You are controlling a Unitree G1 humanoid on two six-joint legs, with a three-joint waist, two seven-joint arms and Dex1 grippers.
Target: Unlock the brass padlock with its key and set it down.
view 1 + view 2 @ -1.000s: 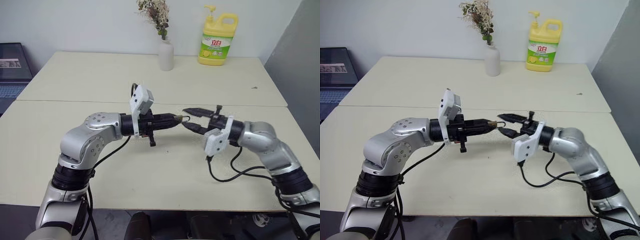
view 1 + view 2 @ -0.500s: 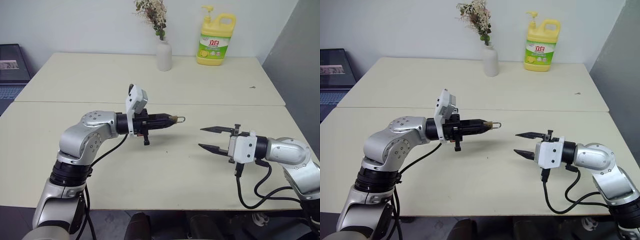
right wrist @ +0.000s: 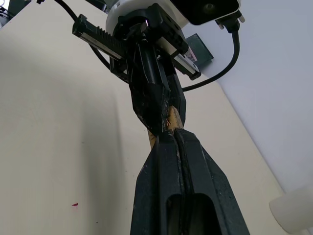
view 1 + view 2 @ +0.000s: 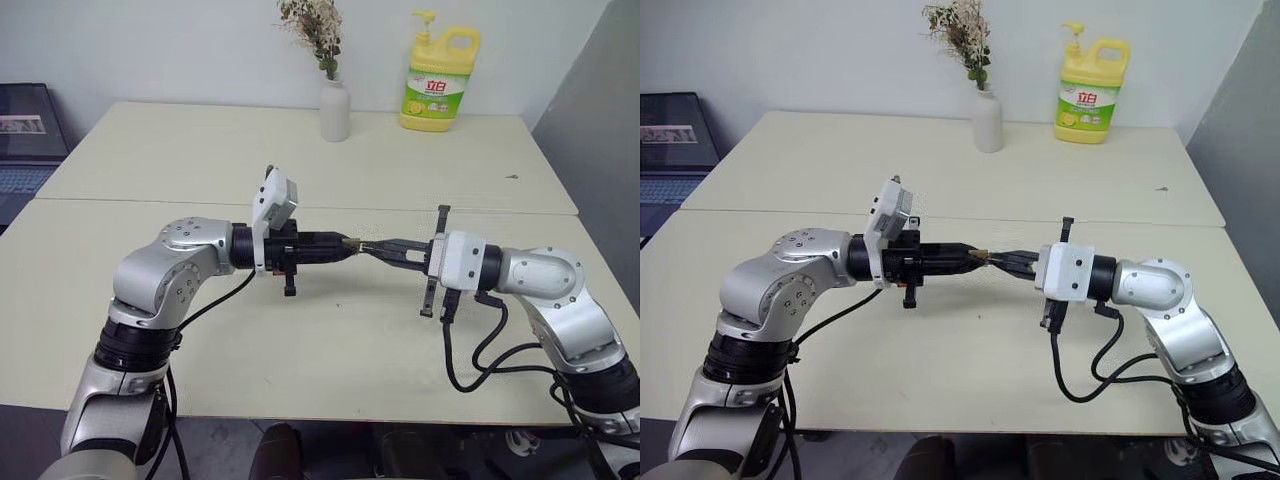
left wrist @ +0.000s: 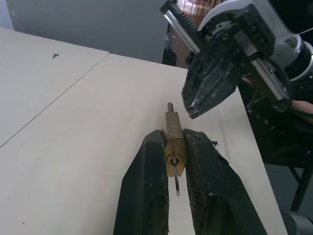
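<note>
1. Holding the padlock (image 5: 174, 142) mid-air over the table (image 4: 330, 350): left gripper (image 5: 174, 147) clamped on its brass flanks, key (image 5: 176, 182) in the keyway.
2. Right gripper (image 4: 372, 247) fingers together at the shackle end; whether they pinch the shackle, I can't tell.
3. Handling, my read: tiny, rigid, light, smooth brass, so slippery; likely twists in the pads.
4. Grip flat sides, never the thin shackle; turn the key gently.

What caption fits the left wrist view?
Left gripper clamps the padlock, key inserted, right gripper closed at its shackle end.
</note>
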